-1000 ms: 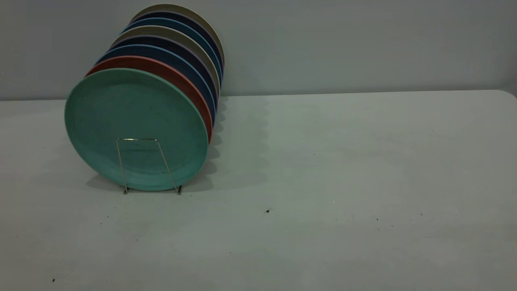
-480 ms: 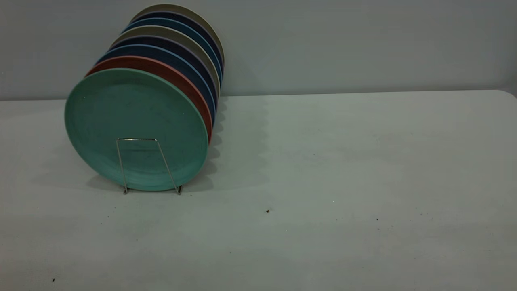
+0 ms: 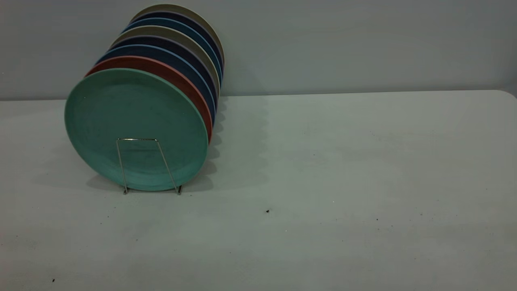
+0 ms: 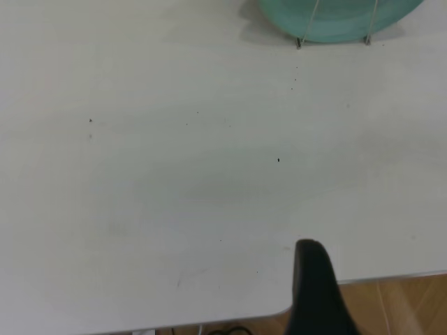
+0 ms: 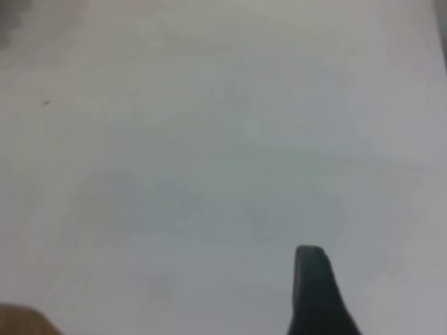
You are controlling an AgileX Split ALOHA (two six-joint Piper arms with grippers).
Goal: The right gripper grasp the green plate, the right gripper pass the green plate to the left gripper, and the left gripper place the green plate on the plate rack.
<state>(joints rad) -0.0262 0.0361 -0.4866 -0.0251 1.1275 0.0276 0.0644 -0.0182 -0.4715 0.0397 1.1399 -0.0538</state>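
Note:
The green plate (image 3: 133,121) stands upright at the front of the plate rack (image 3: 137,139), behind the rack's front wire loop. In the left wrist view the plate's lower edge (image 4: 339,21) and the rack's wire feet (image 4: 299,40) show far off. Only a black part of my left gripper (image 4: 314,293) shows, over the table's near edge, far from the plate. Only a black part of my right gripper (image 5: 314,293) shows, over bare table with a brown thing most likely in its grip. Neither arm appears in the exterior view.
Behind the green plate the rack holds a salmon-pink plate (image 3: 169,72), then several dark blue and beige plates (image 3: 177,40), against the grey wall. The white table (image 3: 343,161) stretches to the right. Its near edge and the wooden floor (image 4: 398,307) show in the left wrist view.

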